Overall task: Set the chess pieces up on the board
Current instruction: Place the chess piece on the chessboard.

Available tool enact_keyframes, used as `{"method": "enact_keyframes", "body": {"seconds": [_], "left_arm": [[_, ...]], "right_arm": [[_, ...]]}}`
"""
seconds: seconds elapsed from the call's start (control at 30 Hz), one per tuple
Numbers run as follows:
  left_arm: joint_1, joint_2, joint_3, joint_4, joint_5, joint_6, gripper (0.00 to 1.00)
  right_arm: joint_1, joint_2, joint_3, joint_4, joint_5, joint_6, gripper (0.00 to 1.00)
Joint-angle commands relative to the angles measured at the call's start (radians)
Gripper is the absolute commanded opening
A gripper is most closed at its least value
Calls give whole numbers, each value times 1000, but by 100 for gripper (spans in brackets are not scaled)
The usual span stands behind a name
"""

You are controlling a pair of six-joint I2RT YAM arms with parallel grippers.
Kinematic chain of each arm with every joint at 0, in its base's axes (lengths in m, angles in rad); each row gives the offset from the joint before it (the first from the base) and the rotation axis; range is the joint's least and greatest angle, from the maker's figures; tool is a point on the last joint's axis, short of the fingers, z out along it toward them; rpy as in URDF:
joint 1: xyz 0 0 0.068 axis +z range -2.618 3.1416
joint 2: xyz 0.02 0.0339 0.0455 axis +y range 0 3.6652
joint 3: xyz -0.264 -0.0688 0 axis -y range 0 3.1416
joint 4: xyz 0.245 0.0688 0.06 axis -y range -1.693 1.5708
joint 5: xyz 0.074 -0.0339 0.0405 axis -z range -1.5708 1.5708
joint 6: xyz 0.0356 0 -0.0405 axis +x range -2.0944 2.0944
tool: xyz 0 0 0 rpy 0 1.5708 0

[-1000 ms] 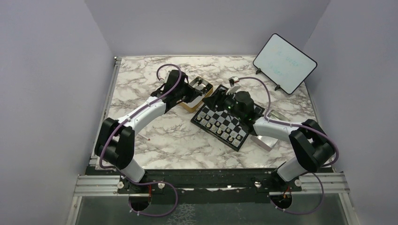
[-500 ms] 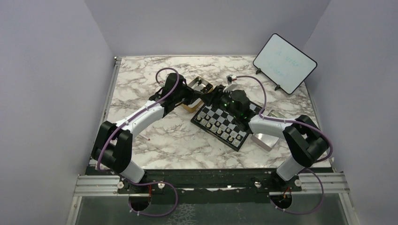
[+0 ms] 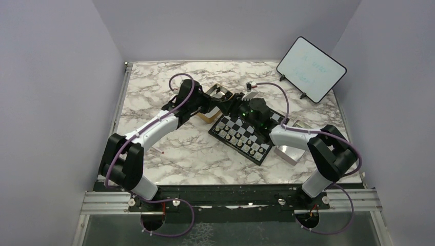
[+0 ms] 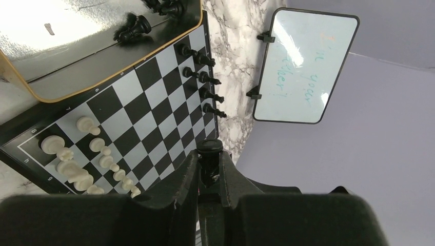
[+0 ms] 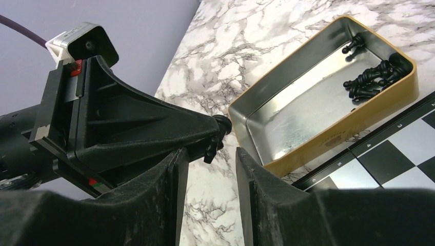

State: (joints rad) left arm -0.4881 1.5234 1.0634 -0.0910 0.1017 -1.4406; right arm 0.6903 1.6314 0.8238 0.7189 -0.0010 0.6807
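Observation:
My left gripper (image 4: 209, 160) is shut on a black chess piece (image 4: 210, 154). It holds the piece in the air over the gap between the gold tin (image 3: 213, 105) and the board (image 3: 246, 132). The right wrist view shows the same piece (image 5: 214, 141) at the left fingertips (image 5: 205, 125). My right gripper (image 5: 208, 163) is open and empty, its fingers closing on that piece. The board carries pale pieces (image 4: 72, 159) along one side and several black pieces (image 4: 202, 77) along the other. More black pieces (image 5: 372, 77) lie in the tin (image 5: 328, 133).
A small whiteboard with a dark rim (image 3: 311, 69) stands at the back right. A metal tin lid (image 3: 290, 152) lies right of the board. The two arms meet over the board's far corner.
My left gripper has risen a little with the black piece. My right gripper has moved left and back to meet it.

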Motion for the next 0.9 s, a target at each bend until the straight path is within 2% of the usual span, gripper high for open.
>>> {"method": "enact_keyframes", "body": {"seconds": [0.0,0.17,0.4,0.5,0.8,0.87], "left_arm": [[-6,-34,-13,30,28,-37,8],[-10,-40,-22,33,33,-39,8],[-15,-55,-31,35,31,-42,9],[-15,-65,-36,35,31,-41,12],[-15,-110,-65,33,21,-36,26],[-15,-113,-67,32,22,-29,33]], "right_arm": [[14,32,41,-1,45,-4,44],[14,39,66,-5,62,-11,35],[14,36,86,-15,94,-38,12],[14,27,84,-21,111,-56,1],[14,-26,77,-89,180,-119,1],[14,-34,73,-98,183,-128,1]]}}
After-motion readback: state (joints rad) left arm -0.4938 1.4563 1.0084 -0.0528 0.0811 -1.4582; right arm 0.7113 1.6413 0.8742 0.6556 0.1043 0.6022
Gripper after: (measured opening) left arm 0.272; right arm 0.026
